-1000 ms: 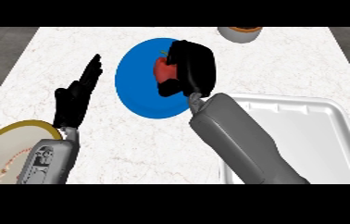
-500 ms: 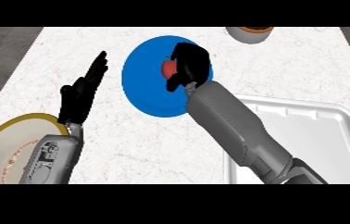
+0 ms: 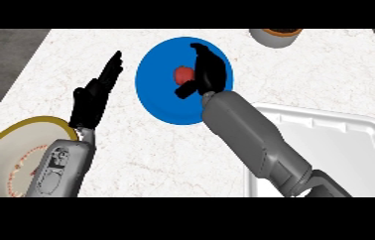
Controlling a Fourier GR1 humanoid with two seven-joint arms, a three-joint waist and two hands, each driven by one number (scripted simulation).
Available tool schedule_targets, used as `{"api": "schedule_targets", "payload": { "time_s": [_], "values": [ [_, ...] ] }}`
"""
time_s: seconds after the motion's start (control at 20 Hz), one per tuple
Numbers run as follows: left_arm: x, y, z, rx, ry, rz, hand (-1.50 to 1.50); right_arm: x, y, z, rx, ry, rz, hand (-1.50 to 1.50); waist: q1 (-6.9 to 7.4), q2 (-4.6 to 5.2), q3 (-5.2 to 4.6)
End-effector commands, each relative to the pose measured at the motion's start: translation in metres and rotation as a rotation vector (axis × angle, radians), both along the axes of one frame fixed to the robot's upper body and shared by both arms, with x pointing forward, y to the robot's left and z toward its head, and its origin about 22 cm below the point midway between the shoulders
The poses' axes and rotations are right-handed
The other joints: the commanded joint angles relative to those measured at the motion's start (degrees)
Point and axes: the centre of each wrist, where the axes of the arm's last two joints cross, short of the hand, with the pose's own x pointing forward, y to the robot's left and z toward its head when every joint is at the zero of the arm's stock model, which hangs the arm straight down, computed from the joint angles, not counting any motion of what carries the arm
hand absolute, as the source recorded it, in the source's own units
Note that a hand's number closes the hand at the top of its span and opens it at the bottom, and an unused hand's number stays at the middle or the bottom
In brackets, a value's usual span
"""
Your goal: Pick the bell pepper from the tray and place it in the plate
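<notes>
A small red bell pepper (image 3: 181, 74) lay on the round blue plate (image 3: 156, 96), a little above its centre and well away from the white rectangular tray (image 3: 338, 146) at the lower right of the view. The black right hand (image 3: 209, 75) was over the plate's right half. Its fingers were still partly bent, their tips hooking left above the pepper, and its thumb stuck out to the left, below the pepper. The pepper sat in the gap between thumb and fingers, just beside the palm. Whether any part of the hand touched it could not be told, but nothing was closed round it. The grey right forearm (image 3: 253, 137) ran down from the plate's lower right edge, across the near corner of the tray.

The black left hand (image 3: 89, 102) rested to the left of the blue plate, open, with its fingers straight and pointing up, holding nothing. Beneath its grey forearm (image 3: 62, 164) lay a white plate with a yellow rim (image 3: 29, 127). A small grey bowl with an orange-brown rim (image 3: 277, 35) stood at the far edge of the white marbled table (image 3: 315, 80).
</notes>
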Motion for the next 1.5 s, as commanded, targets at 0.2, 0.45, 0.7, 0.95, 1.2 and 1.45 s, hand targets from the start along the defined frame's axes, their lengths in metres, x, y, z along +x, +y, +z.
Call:
{"api": "schedule_targets", "payload": {
  "time_s": [0.2, 0.45, 0.7, 0.95, 1.2, 1.45],
  "values": [
    [-0.002, 0.010, -0.008, 0.002, 0.018, 0.046, 0.00, 0.001, -0.003, 0.012, 0.314, -0.223, -0.107, -1.50, -2.15, -0.57, 0.03],
    [-0.013, 0.033, -0.026, 0.001, 0.025, 0.106, 0.00, -0.004, -0.016, 0.004, 0.430, -0.276, -0.204, -1.50, -5.24, -1.40, -0.04],
    [-0.025, 0.036, -0.028, -0.001, 0.038, 0.132, 0.00, -0.014, -0.056, 0.002, 0.487, -0.301, -0.243, -1.50, -6.86, -2.08, -0.04],
    [-0.021, 0.055, -0.006, -0.009, 0.037, 0.118, 0.00, -0.044, -0.113, -0.003, 0.465, -0.280, -0.198, -1.50, -7.15, -2.09, -0.06],
    [-0.021, 0.039, -0.018, 0.002, 0.052, 0.123, 0.00, -0.076, -0.139, -0.018, 0.452, -0.262, -0.209, -1.50, -6.71, -1.82, -0.06],
    [-0.022, 0.036, -0.015, -0.011, 0.019, 0.131, 0.00, -0.094, -0.184, -0.029, 0.468, -0.281, -0.197, -1.50, -6.59, -1.75, -0.04]
  ]
}}
